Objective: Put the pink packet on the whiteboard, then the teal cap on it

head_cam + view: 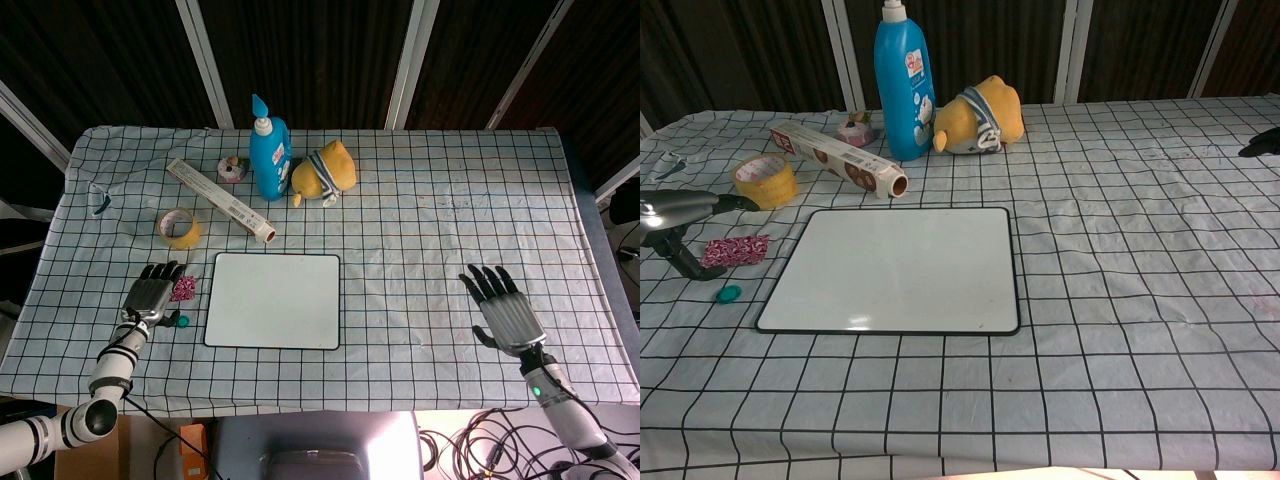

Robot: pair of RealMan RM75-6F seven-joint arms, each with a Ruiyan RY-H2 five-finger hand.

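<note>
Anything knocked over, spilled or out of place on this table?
Only the yellow plush toy stands out: it lies tipped on its side beside the upright blue bottle. No spill shows, and the whiteboard is bare.

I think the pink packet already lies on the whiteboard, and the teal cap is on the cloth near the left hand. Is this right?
Not quite. The pink packet is not on the whiteboard; it lies on the cloth just left of it, beside the left hand, as the chest view shows. The rest holds: the teal cap is on the cloth near that hand.
</note>
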